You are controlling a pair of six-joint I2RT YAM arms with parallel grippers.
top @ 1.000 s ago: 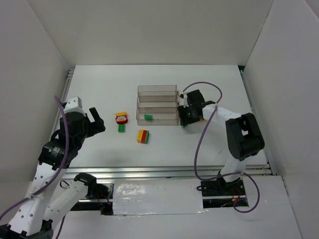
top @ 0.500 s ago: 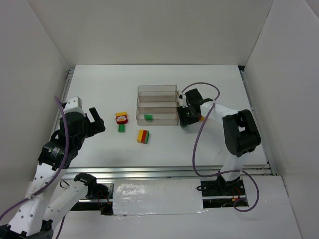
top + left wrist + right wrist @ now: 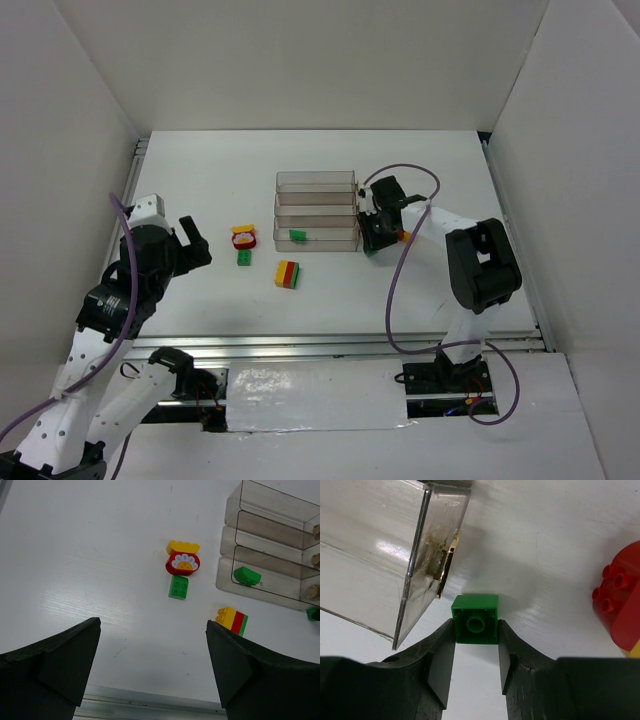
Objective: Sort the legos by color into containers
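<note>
Our right tool (image 3: pixel 475 632) clenches a green brick (image 3: pixel 475 619) by its sides, just beside the clear tray (image 3: pixel 415 570), presumably to lift it in; our left tool (image 3: pixel 152 630) hangs released.

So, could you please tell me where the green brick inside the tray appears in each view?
Top external: green brick in the tray's nearest trough, left end.
Left wrist: green brick right of centre, in the lowest trough.
Right wrist: not in view.
Shared landmark: the clear tray, in all three.
</note>
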